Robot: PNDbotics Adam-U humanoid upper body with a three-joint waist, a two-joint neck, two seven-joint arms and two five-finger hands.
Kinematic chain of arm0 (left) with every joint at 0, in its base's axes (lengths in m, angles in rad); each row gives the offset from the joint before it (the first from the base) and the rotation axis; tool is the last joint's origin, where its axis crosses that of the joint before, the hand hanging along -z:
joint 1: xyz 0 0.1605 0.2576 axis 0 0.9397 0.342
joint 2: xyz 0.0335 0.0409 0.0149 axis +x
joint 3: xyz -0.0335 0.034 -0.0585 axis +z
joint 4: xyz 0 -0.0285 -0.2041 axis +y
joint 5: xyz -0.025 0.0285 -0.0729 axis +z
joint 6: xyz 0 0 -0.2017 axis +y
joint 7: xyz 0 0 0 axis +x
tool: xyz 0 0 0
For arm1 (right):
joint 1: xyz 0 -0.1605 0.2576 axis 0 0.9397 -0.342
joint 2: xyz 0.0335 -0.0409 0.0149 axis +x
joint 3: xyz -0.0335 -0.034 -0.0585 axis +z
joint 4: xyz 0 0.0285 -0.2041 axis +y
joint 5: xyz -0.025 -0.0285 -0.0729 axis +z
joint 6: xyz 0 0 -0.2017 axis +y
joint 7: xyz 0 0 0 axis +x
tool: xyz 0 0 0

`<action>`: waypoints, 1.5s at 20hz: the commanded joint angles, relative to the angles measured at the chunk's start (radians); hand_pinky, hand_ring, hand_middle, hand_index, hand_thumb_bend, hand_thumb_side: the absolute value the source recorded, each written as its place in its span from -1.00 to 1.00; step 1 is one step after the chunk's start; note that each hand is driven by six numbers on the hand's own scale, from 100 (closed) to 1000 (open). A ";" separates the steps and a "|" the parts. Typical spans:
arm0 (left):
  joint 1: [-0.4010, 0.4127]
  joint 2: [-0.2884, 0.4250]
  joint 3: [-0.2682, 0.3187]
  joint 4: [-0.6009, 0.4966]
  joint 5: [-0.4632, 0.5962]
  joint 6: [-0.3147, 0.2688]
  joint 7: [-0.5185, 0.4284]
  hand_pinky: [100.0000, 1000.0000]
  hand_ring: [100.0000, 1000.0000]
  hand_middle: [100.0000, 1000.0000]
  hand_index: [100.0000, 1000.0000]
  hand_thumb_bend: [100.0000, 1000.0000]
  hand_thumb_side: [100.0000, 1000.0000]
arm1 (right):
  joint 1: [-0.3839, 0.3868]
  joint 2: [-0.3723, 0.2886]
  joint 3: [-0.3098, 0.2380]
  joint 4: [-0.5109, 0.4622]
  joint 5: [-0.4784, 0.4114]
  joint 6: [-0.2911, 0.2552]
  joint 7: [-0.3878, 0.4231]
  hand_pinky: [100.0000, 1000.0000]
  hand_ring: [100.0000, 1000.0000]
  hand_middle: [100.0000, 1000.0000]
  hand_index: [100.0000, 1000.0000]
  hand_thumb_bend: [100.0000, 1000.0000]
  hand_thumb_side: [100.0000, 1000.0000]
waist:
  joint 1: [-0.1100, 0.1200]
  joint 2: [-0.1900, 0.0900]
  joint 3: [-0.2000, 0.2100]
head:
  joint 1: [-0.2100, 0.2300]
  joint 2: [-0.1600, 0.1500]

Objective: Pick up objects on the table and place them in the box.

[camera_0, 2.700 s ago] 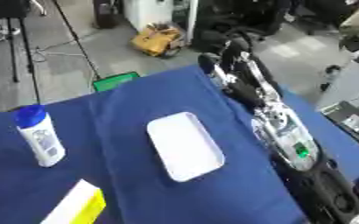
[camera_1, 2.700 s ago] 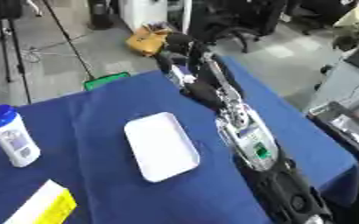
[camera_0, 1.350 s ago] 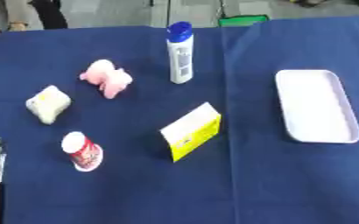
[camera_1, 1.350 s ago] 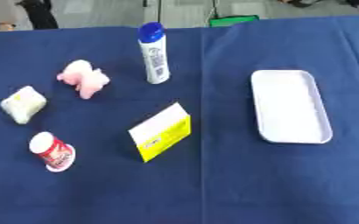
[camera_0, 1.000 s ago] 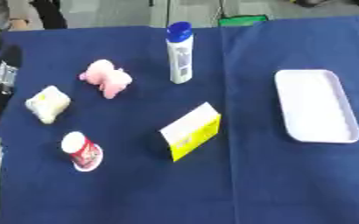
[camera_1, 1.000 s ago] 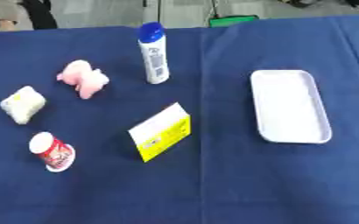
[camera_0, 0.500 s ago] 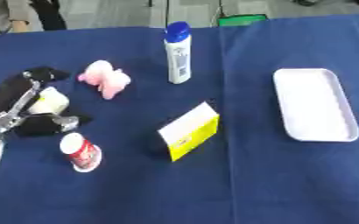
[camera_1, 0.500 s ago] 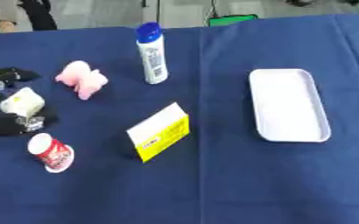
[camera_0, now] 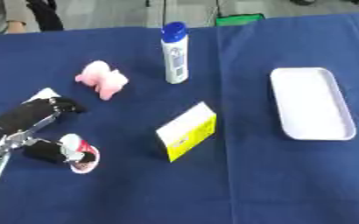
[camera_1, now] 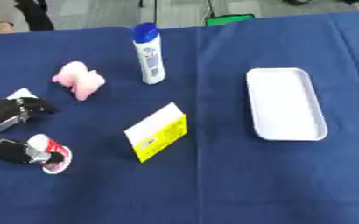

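Left eye view: blue-clothed desk w/ 1 white rectangular plastic tray at right, 1 white bottle w/ blue cap upright, 1 pink soft toy, 1 yellow-and-white carton, 1 small red-and-white cup upside down. Left hand, black, fingers spread open, lower one at cup.

Right eye view: 1 white packet partly under the hand.

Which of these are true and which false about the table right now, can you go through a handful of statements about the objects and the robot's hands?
1. The blue-capped bottle stands upright. True.
2. The white tray holds the pink toy. False: the tray is empty; the pink toy lies on the cloth.
3. The left hand is at the small red-and-white cup. True.
4. The yellow-and-white box lies inside the tray. False: it sits on the cloth, apart from the tray.
5. The right hand is over the tray. False: it is not in view.
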 commanded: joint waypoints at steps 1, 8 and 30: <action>-0.001 0.039 0.007 -0.018 0.006 -0.002 -0.051 0.33 0.40 0.41 0.68 0.75 0.13 | -0.011 -0.021 -0.004 -0.015 0.004 -0.001 0.002 0.63 0.67 0.72 0.65 -0.14 -0.17 | 0.014 -0.017 0.001 | 0.002 0.005; 0.001 0.039 0.004 -0.010 -0.039 0.005 -0.149 -0.01 0.17 0.32 0.57 0.70 -0.05 | -0.012 -0.020 -0.004 -0.014 0.004 -0.001 0.003 0.63 0.67 0.72 0.65 -0.14 -0.17 | 0.012 -0.018 0.000 | 0.001 0.006; -0.008 -0.026 -0.004 0.081 0.033 0.077 0.085 -0.84 -0.42 -0.13 0.15 0.08 -0.08 | -0.015 -0.018 -0.003 -0.014 0.003 -0.003 0.006 0.63 0.67 0.73 0.65 -0.12 -0.17 | 0.003 -0.017 0.001 | 0.000 0.005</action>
